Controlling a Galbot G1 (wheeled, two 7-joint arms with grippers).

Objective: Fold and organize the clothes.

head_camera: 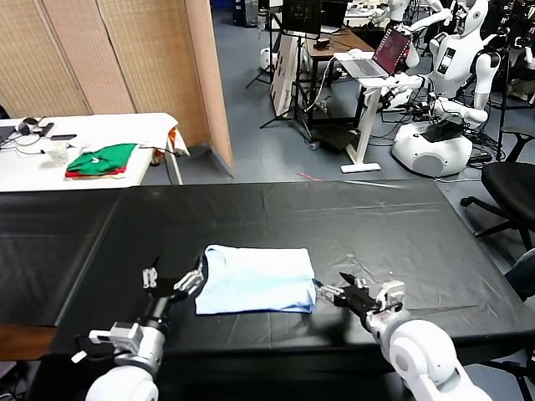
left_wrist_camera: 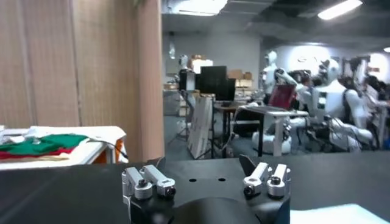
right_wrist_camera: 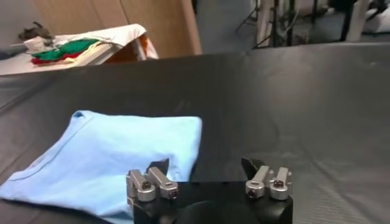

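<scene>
The T-shirt (head_camera: pixel 255 280) lies folded into a rectangle on the black table (head_camera: pixel 376 225). Both the left gripper (head_camera: pixel 174 284) and right gripper (head_camera: pixel 338 294) flank it, fingers apart, holding nothing. Little seems left beyond tidying.

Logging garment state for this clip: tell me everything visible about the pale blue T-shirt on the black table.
The pale sky-blue cotton T-shirt lies folded into a flat, roughly rectangular stack on the black-covered table, near its front edge. Its ribbed collar curves along one side and the edges are slightly uneven. The left end effector and the right end effector flank it, both open; neither grips it.
</scene>
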